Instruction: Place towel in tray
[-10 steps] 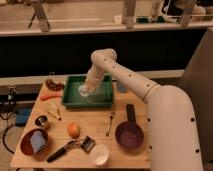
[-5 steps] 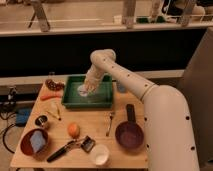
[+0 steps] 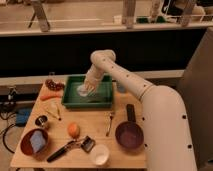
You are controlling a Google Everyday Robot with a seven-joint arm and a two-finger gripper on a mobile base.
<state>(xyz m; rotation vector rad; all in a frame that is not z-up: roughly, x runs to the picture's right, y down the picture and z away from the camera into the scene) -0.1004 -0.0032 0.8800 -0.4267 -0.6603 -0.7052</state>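
One end effector is reaching down high over the green tray at the worktop's twelve o'clock edge, touching the pale towel; whether it is gripping or releasing cannot be told.

soft cloth towel, plastic tray

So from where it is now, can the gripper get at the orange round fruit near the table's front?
Probably yes. The gripper is high over the green rectangular plastic tray, at the pale towel. The orange round fruit lies in the open, nothing over it.
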